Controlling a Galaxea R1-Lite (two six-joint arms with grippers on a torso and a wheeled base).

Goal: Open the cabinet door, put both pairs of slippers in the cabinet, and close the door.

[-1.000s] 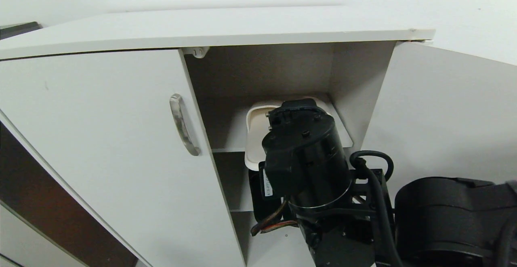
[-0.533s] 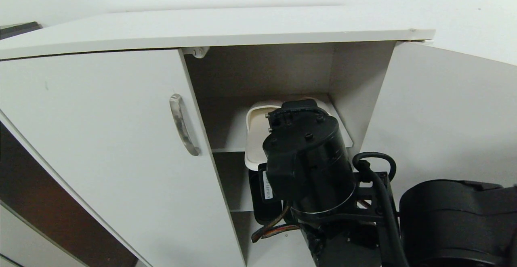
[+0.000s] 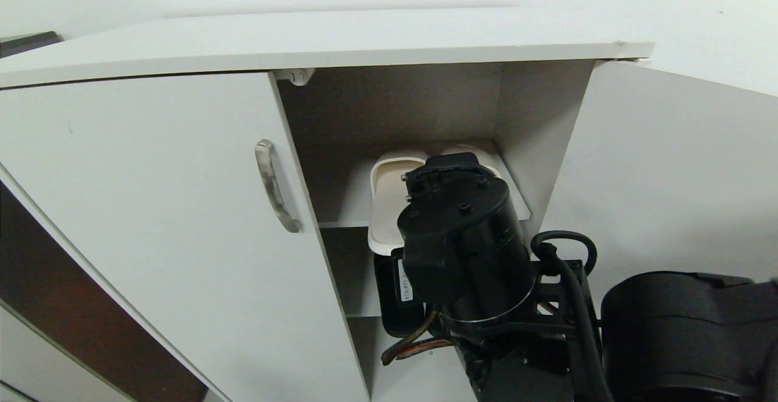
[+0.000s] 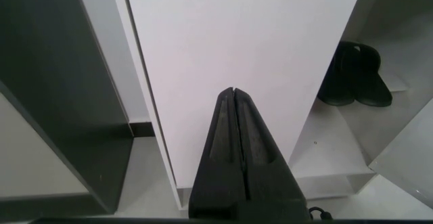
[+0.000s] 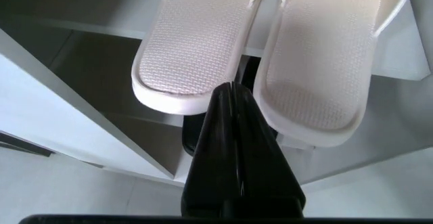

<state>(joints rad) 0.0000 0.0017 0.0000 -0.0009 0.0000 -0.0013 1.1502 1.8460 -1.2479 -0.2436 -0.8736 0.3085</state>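
Head view: cabinet (image 3: pixel 328 37), left door (image 3: pixel 152 207) shut, right door (image 3: pixel 668 165) swung wide open. White slippers (image 3: pixel 386 201) lie on the upper shelf (image 3: pixel 343 204), heels hanging over its front edge, right arm just in front of them

Left wrist view: left gripper (image 4: pixel 233 91) with fingers pressed together, empty, facing the left door; black slippers (image 4: pixel 355 75) sit on a lower shelf inside

Right wrist view: right gripper (image 5: pixel 231 87) with fingers together, holding nothing, tip just beside the white slippers' heels; contact cannot be told

Judgement: both pairs are in, placing looks done. Next calls for clearing the right arm from the opening, then swinging the right door shut; overhanging heels could catch the door
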